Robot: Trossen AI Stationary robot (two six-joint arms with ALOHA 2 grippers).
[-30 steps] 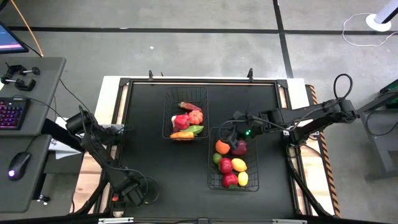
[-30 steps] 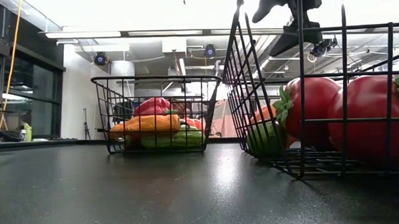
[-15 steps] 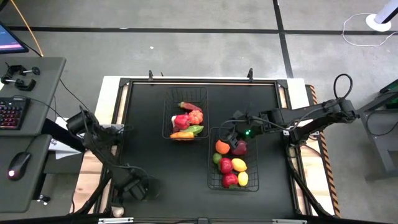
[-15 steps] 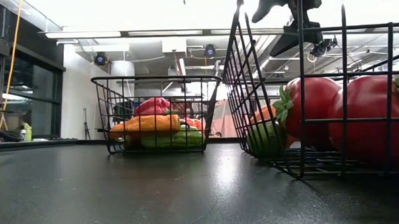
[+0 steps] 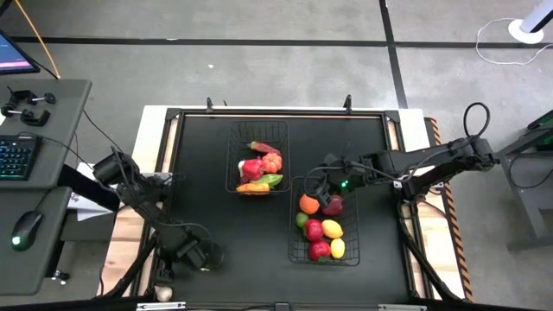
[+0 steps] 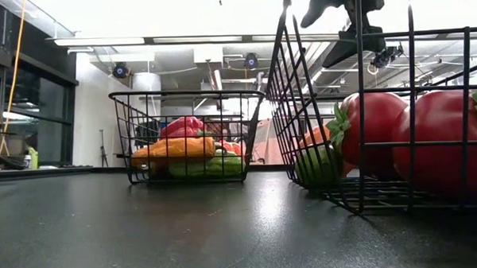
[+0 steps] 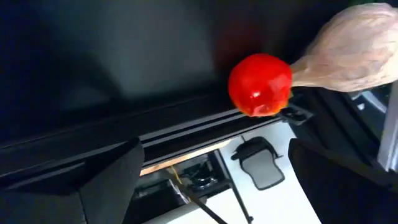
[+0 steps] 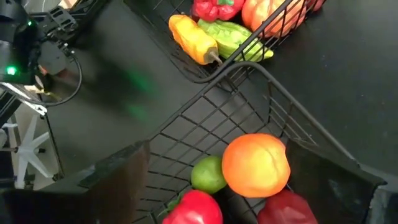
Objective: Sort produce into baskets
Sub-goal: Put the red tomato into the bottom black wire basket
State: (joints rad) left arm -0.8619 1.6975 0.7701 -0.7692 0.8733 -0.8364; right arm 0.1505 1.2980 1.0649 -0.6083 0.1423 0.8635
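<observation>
Two black wire baskets stand on the black table. The far one point(image 5: 259, 160) holds red, orange and green pieces. The near-right one point(image 5: 324, 220) holds an orange piece point(image 8: 256, 165), a lime point(image 8: 208, 174), and red and yellow pieces. My right gripper point(image 5: 320, 186) hangs open and empty over this basket's far end. My left gripper point(image 5: 197, 255) is open and empty at the table's near-left corner. In the left wrist view a red tomato point(image 7: 260, 84) and a whitish bulb point(image 7: 357, 43) lie ahead of its fingers by the table's edge rail.
A desk with a keyboard point(image 5: 13, 155) and a mouse point(image 5: 26, 226) stands left of the table. Cables run along the table's left side point(image 5: 130, 199). The black tabletop between the baskets and the left edge point(image 5: 199, 199) is bare.
My left gripper has moved a little toward the table's right edge along the near-left corner, staying open. My right gripper and both baskets have kept still.
</observation>
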